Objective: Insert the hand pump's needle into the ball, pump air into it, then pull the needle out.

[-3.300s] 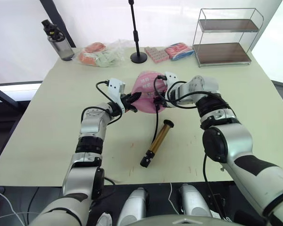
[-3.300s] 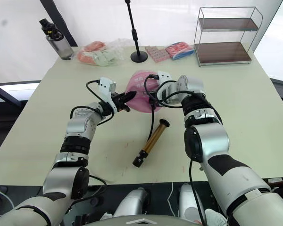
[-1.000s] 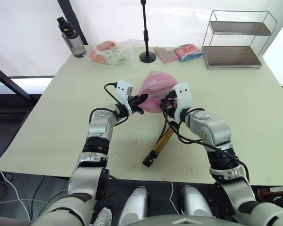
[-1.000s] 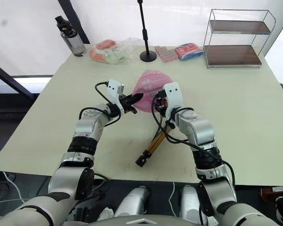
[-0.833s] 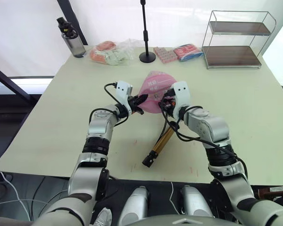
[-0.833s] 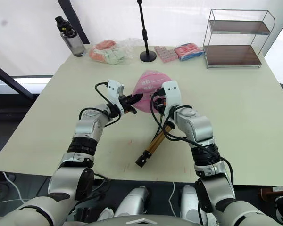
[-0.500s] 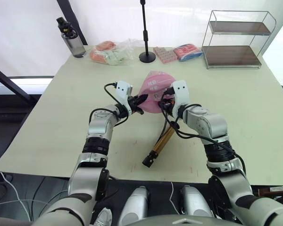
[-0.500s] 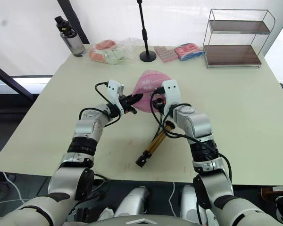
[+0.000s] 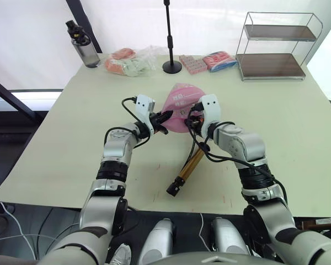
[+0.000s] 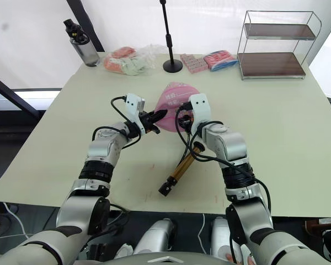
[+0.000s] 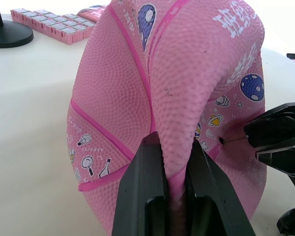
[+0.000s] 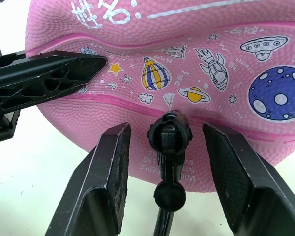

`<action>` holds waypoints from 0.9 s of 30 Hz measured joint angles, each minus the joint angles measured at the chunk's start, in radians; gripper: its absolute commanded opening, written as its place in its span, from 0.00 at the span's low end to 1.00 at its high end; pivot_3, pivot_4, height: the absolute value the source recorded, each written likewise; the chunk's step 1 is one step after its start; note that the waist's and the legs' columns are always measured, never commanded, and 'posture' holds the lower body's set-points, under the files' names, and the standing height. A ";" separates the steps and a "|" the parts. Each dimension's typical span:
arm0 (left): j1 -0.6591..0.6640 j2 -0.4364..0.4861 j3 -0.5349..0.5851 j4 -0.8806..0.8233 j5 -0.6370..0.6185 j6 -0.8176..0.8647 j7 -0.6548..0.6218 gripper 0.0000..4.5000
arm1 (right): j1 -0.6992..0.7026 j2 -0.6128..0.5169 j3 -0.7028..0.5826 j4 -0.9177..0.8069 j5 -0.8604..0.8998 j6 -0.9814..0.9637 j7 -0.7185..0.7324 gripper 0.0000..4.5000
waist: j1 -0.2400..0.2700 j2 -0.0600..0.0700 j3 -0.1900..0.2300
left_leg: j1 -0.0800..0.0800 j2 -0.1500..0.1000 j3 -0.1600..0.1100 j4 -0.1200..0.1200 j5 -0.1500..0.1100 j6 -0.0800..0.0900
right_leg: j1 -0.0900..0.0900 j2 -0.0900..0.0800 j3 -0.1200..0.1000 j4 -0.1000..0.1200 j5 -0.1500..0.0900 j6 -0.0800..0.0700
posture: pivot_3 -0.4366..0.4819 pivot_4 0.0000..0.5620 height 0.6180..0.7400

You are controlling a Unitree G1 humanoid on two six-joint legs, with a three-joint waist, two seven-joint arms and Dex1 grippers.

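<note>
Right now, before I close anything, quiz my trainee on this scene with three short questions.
1. True or false: the left hand pinches a fold of the ball.
2. The right hand is: A open, B shut on the ball, C shut on the hose.
3. Where does the hand pump lie?
Key: 1 true. 2 A, open around the needle's black fitting. 3 On the table, between the two arms, held by neither hand.

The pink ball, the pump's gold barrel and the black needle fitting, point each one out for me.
ball [image 11: 118, 93], left wrist view, on its pebbled pink side.
hand pump [image 9: 187, 167], left eye view, middle of the gold barrel.
needle [image 12: 169, 135], right wrist view, on its black fitting against the ball.
</note>
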 measured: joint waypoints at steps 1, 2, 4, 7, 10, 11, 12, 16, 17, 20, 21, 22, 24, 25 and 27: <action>0.001 0.000 0.000 0.000 0.000 0.000 0.000 0.00 | 0.000 0.000 0.000 0.000 0.000 0.000 0.000 0.54 | 0.000 0.000 0.000 | 0.000 0.000 0.001 0.000 0.000 0.000 | 0.000 0.000 0.001 0.001 0.000 0.000 | 0.48 0.27 1.00; 0.001 0.000 0.000 0.000 0.000 0.000 0.000 0.00 | 0.000 0.000 0.000 0.000 0.000 0.000 0.000 0.49 | 0.000 0.000 0.000 | 0.001 0.000 0.002 0.000 0.000 0.000 | 0.000 0.000 0.002 0.001 0.000 0.000 | 0.48 0.27 1.00; 0.001 0.000 0.000 -0.001 0.000 0.000 0.000 0.00 | 0.000 0.000 0.000 0.000 0.000 0.000 0.000 0.37 | 0.000 0.000 0.000 | 0.001 -0.001 0.006 0.001 0.000 0.001 | -0.002 -0.001 0.007 0.001 0.001 0.001 | 0.48 0.27 1.00; 0.003 0.001 0.000 -0.001 0.000 0.000 0.001 0.00 | 0.000 -0.001 -0.001 0.000 -0.008 -0.001 -0.005 0.12 | 0.000 0.000 0.000 | 0.001 -0.001 0.007 0.001 -0.001 0.001 | -0.002 -0.001 0.009 0.001 0.001 0.002 | 0.48 0.27 1.00; 0.005 0.001 0.000 -0.005 0.000 0.000 0.001 0.00 | 0.000 -0.005 -0.003 0.000 -0.006 -0.001 -0.001 0.08 | 0.000 0.000 0.000 | 0.002 -0.001 0.007 0.001 -0.001 0.002 | -0.002 -0.001 0.009 0.001 0.001 0.002 | 0.48 0.27 1.00; 0.006 0.001 0.000 -0.005 0.000 0.000 0.001 0.00 | 0.000 -0.005 -0.003 0.000 -0.006 -0.002 -0.001 0.08 | 0.000 0.000 0.000 | 0.002 -0.001 0.007 0.001 -0.001 0.002 | -0.002 -0.001 0.009 0.001 0.001 0.002 | 0.48 0.27 1.00; 0.006 0.001 0.000 -0.005 0.000 0.000 0.001 0.00 | 0.000 -0.006 -0.002 0.000 -0.006 -0.002 -0.001 0.08 | 0.000 0.000 0.000 | 0.002 -0.001 0.007 0.001 -0.001 0.002 | -0.002 -0.001 0.009 0.001 0.001 0.002 | 0.48 0.27 1.00; 0.006 0.000 0.000 -0.005 0.000 0.000 0.002 0.00 | 0.000 -0.018 0.011 0.000 -0.012 -0.003 0.003 0.08 | 0.000 0.000 0.000 | 0.002 -0.001 0.011 0.002 -0.003 0.005 | -0.002 -0.001 0.013 0.001 0.001 0.004 | 0.48 0.27 1.00; 0.006 0.000 0.000 -0.005 0.000 0.000 0.002 0.00 | -0.001 -0.028 0.026 0.000 -0.018 -0.010 0.008 0.08 | 0.000 0.000 0.000 | 0.003 -0.002 0.012 0.002 -0.003 0.006 | -0.002 -0.001 0.015 0.001 0.001 0.004 | 0.48 0.27 1.00; 0.006 0.000 0.000 -0.005 0.000 0.000 0.002 0.00 | -0.001 -0.049 0.070 0.000 -0.044 -0.029 0.026 0.08 | 0.000 0.000 0.000 | 0.003 -0.002 0.013 0.002 -0.004 0.006 | -0.002 -0.001 0.016 0.001 0.001 0.005 | 0.48 0.27 1.00; 0.006 0.000 0.000 -0.005 0.000 0.000 0.002 0.00 | -0.001 -0.066 0.092 0.000 -0.056 -0.039 0.035 0.08 | 0.000 0.000 0.000 | 0.003 -0.002 0.013 0.002 -0.004 0.007 | -0.002 -0.001 0.016 0.001 0.001 0.005 | 0.48 0.27 1.00; 0.006 0.000 0.000 -0.005 0.000 0.000 0.002 0.00 | -0.003 -0.083 0.120 0.000 -0.070 -0.054 0.047 0.08 | 0.000 0.000 0.000 | 0.003 -0.002 0.013 0.002 -0.004 0.007 | -0.002 -0.001 0.016 0.001 0.001 0.005 | 0.48 0.27 1.00; 0.006 0.000 0.000 -0.005 0.000 0.000 0.002 0.00 | -0.011 -0.112 0.165 0.000 -0.093 -0.072 0.075 0.08 | 0.000 0.000 0.000 | 0.003 -0.002 0.013 0.002 -0.004 0.007 | -0.003 -0.001 0.016 0.001 0.001 0.005 | 0.48 0.27 1.00; 0.006 0.000 0.000 -0.005 0.000 0.000 0.002 0.00 | -0.020 -0.134 0.197 0.000 -0.111 -0.079 0.094 0.08 | 0.000 0.000 0.000 | 0.003 -0.002 0.013 0.002 -0.004 0.007 | -0.003 -0.001 0.016 0.001 0.001 0.005 | 0.48 0.27 1.00; 0.006 0.000 0.000 -0.005 0.000 0.000 0.002 0.00 | -0.032 -0.151 0.221 0.005 -0.129 -0.083 0.114 0.08 | 0.000 0.000 0.000 | 0.003 -0.002 0.013 0.002 -0.004 0.007 | -0.003 -0.001 0.016 0.001 0.001 0.005 | 0.48 0.27 1.00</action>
